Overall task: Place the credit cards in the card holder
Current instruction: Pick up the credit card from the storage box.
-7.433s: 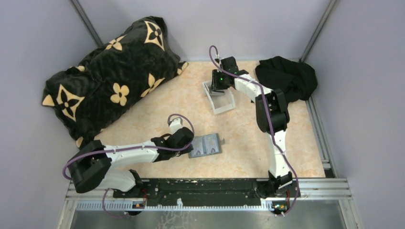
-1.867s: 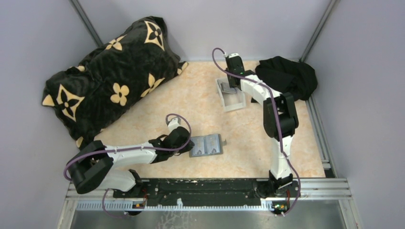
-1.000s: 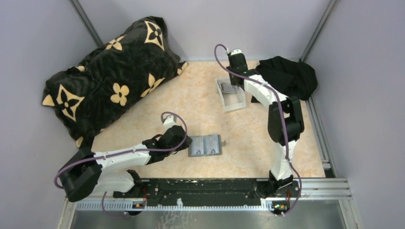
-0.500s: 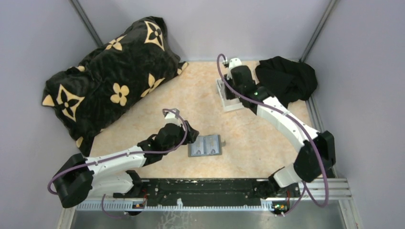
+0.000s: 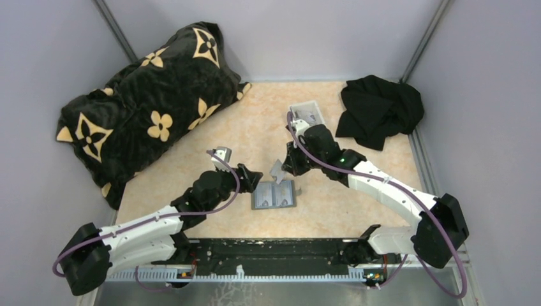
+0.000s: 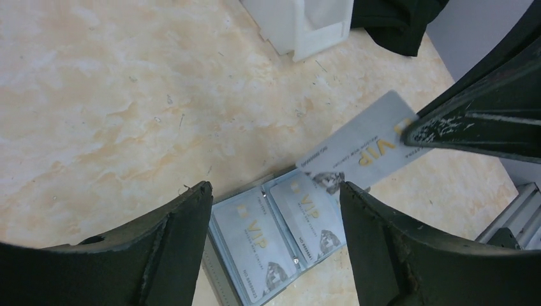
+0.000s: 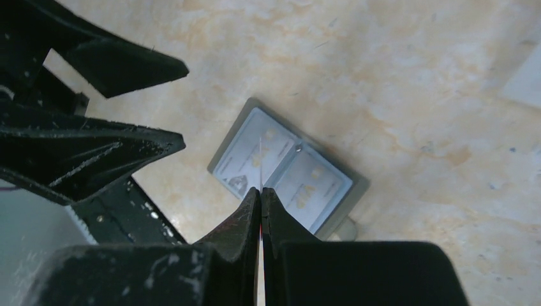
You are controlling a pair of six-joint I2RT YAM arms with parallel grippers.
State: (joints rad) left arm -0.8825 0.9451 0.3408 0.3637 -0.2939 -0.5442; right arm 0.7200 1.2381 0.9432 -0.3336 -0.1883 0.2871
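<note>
The grey card holder (image 5: 275, 195) lies open flat on the table, with a silvery VIP credit card in each panel (image 6: 255, 242). My right gripper (image 5: 286, 165) hangs just above its far edge, shut on another credit card (image 5: 277, 171). That card (image 6: 363, 150) tilts down towards the right panel, and it shows edge-on (image 7: 261, 159) in the right wrist view over the card holder (image 7: 312, 185). My left gripper (image 5: 253, 180) hovers at the card holder's left side. It stands open (image 6: 275, 191) with nothing between its fingers.
A small white tray (image 5: 306, 115) sits at the back, behind the right arm. A black cloth (image 5: 379, 111) lies at the back right. A large black pillow with flower marks (image 5: 147, 102) fills the back left. Grey walls close in the table.
The right arm swung from the white tray to above the card holder, carrying a card. The left gripper opened wide and lifted from the card holder's left edge.
</note>
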